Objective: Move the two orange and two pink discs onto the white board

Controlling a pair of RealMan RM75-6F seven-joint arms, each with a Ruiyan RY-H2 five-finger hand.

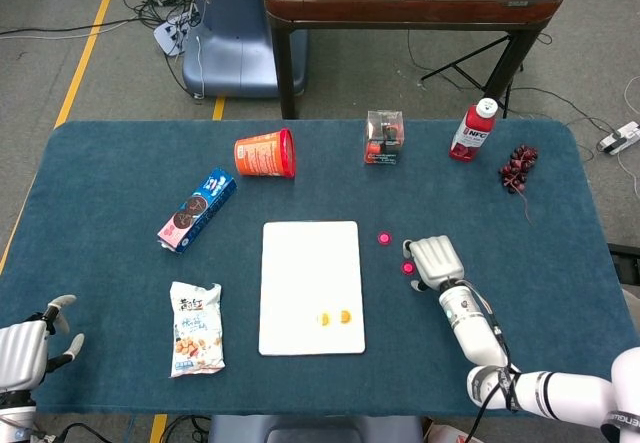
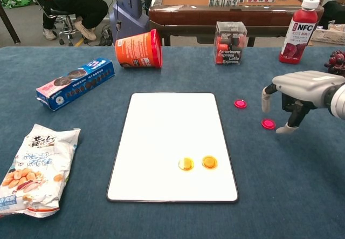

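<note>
Both orange discs (image 2: 197,163) lie on the board (image 2: 161,125). Two pink discs (image 2: 268,124) sit on the desk (image 2: 81,206), right of it. The right hand (image 2: 296,90) hovers by the nearer one, fingers (image 2: 284,129) apart, empty. Thin, light, probably slick: pinch its rim.

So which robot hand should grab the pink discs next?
The right robot hand. It hovers beside the nearer small round pink disc, with the other pink disc close by. The left robot hand sits at the table's near left corner, well away from both.
</note>
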